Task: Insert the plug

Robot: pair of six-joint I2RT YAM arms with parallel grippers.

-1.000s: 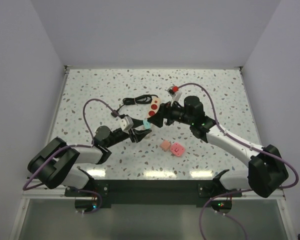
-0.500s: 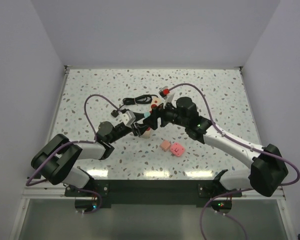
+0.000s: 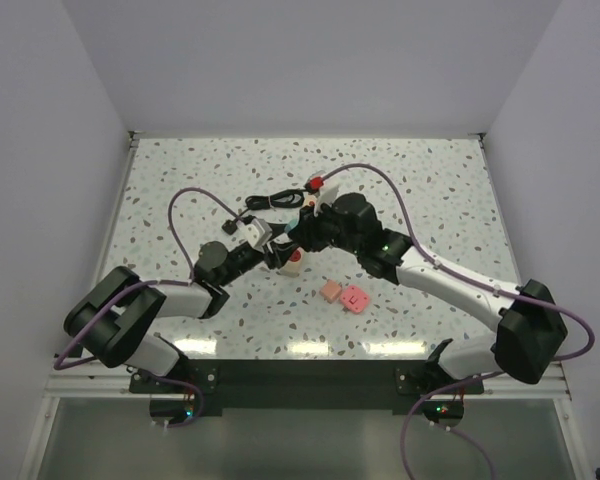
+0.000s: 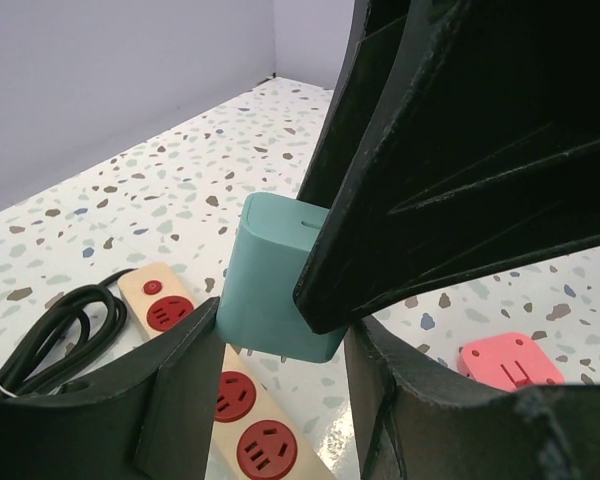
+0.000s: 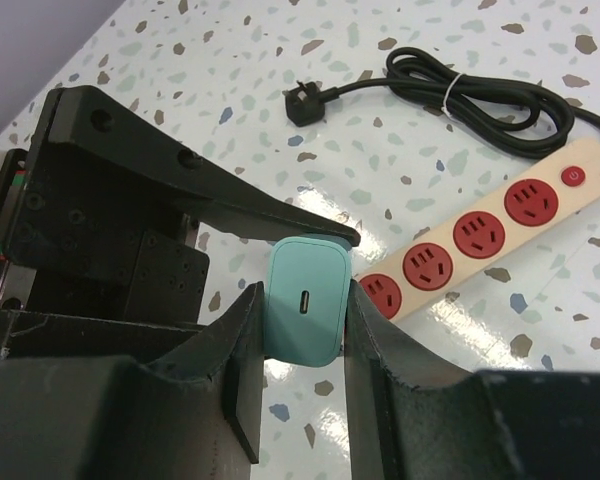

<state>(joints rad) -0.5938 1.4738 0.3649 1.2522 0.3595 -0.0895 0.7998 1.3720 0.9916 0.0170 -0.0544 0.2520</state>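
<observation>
Right wrist view showed the teal plug [image 5: 305,300] squeezed between that arm's own two fingers, one pressed flat against each side – the right pincer [image 5: 302,345] was clamped on it, the small slot in the plug's face turned toward the lens. A black finger of the left pincer [image 4: 280,330] reached in from the left and lay against the plug's far edge. From the left wrist camera the same plug sat upright between that pincer's fingers, its lower corner against the left one, while the other side was hidden behind the right arm's large dark finger coming down from above; so far as could be seen, the left pincer gripped the plug too. Both arms met near the middle of the speckled surface [image 3: 430,190] in the overhead view, and the plug was held there, high above the beige power strip [image 5: 480,240] with its red sockets and a red button at the far end. The pins touched no socket. A coiled black cable [image 5: 480,95] lay beyond the strip, its black mains plug [image 5: 302,108] loose on the surface. A pink adapter [image 3: 357,298] and a smaller salmon block [image 3: 331,290] lay side by side, nearer the arm bases and apart from the strip.
</observation>
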